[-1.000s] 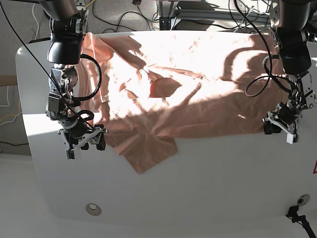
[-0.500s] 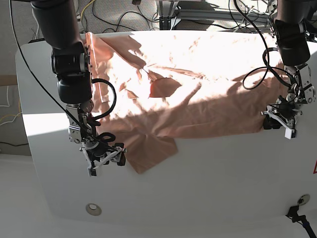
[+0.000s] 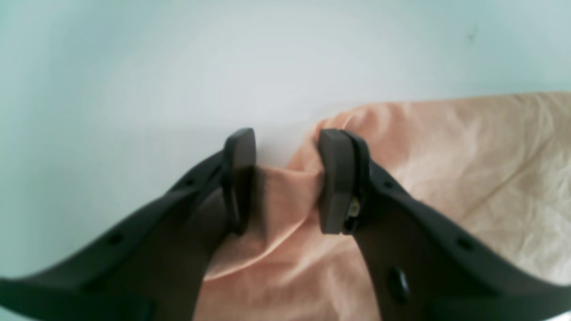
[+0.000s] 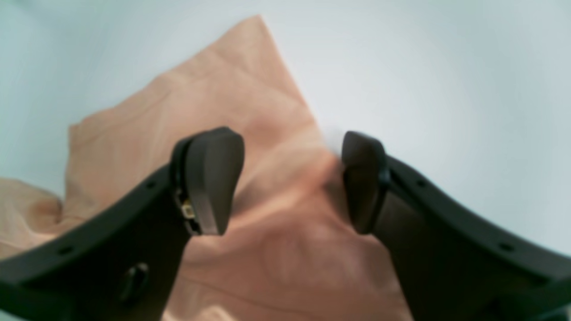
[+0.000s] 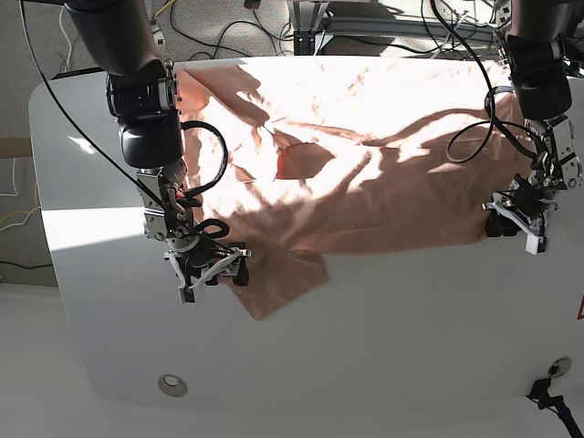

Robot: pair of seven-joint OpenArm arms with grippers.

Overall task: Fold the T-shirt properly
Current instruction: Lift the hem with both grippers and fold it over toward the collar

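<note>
White table [image 5: 383,310], wrinkled salmon T-shirt [image 5: 365,173]

The base camera looks down from high up at the whole white table [image 5: 365,347] and both arms. Each wrist camera sits very close behind its own fingers, looking past them at the T-shirt [image 3: 446,169]. All three views share the pink cloth and white table.

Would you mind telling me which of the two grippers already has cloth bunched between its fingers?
The left gripper: a fold of the T-shirt is gathered between its fingers. The right gripper is open, straddling flat cloth.
</note>
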